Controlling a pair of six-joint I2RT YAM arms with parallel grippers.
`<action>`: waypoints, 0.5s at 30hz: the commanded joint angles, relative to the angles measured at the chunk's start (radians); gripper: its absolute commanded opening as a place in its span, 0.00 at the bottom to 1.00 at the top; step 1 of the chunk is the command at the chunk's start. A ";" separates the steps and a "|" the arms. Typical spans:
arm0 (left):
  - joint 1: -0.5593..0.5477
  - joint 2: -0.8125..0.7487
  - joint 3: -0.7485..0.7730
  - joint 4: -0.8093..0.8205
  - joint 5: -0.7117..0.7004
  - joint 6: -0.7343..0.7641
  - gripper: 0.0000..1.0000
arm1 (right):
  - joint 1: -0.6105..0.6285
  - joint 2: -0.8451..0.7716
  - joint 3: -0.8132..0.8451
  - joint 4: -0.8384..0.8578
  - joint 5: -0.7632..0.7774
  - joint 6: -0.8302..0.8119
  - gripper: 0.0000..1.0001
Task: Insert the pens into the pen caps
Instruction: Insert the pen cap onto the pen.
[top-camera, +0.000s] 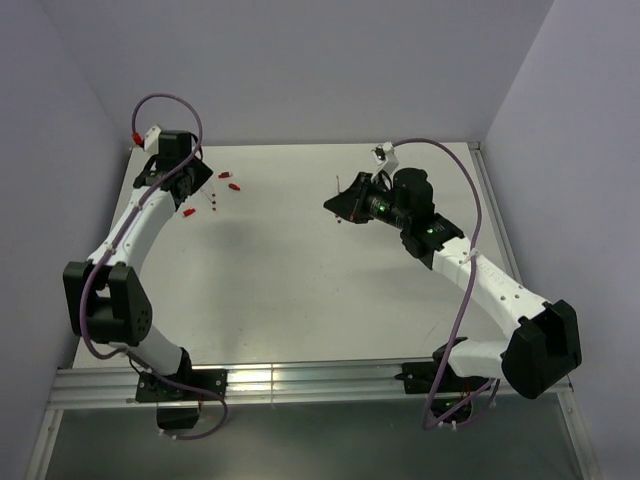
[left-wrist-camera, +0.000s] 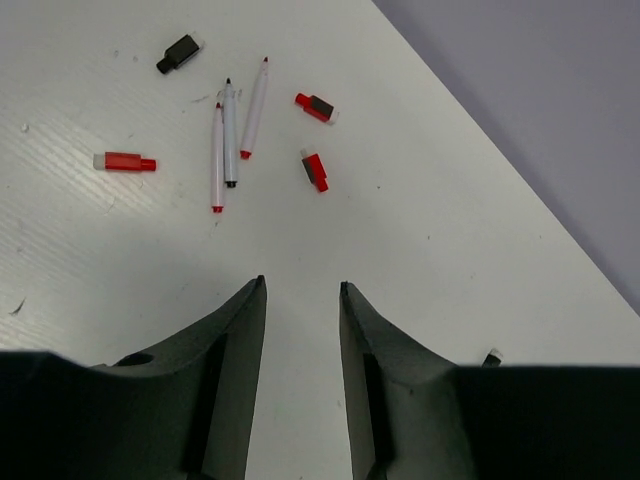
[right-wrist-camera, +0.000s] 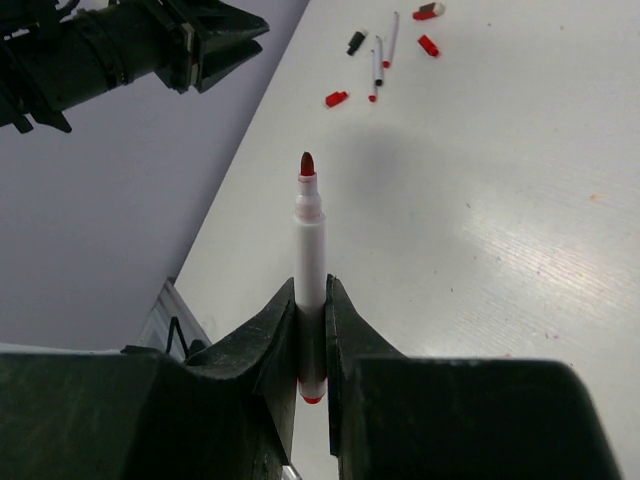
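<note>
the left gripper (left-wrist-camera: 302, 283) hangs over the table (left-wrist-camera: 450, 250), its fingers parted by a moderate gap with nothing between them. all its work lies ahead of the fingertips, well apart from them. off to the left of the left finger lies a lone red cap (left-wrist-camera: 125, 161), and beyond that the black cap (left-wrist-camera: 178, 53). ahead of the left finger three pens (left-wrist-camera: 229, 133) lie nearly side by side, two red-tipped and one black-tipped, all uncapped. ahead of the right finger is the nearer red cap (left-wrist-camera: 314, 170), with the farther red cap (left-wrist-camera: 316, 107) just past it.

the right gripper (right-wrist-camera: 310, 283) is closed on the fourth pen (right-wrist-camera: 309, 230). it is pinched low on the barrel and held clear of the table, its red tip pointing out beyond the fingertips.

so the step in hand looks like fetching a cap for the pen already held. the next move calls for the left fingers to come down astride one red cap, well centred because it is tiny. the grip should leave the cap's open mouth free. which end is open i cannot tell from here. then mouth and red tip must line up on one axis before pushing together.
</note>
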 joint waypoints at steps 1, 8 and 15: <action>0.000 0.094 0.115 -0.028 -0.044 -0.050 0.39 | -0.021 -0.022 -0.015 0.023 -0.018 -0.015 0.00; -0.026 0.358 0.270 -0.036 -0.111 -0.209 0.31 | -0.058 -0.044 -0.026 -0.003 -0.005 -0.037 0.00; -0.068 0.612 0.499 -0.132 -0.160 -0.313 0.33 | -0.102 -0.062 -0.041 -0.019 -0.004 -0.051 0.00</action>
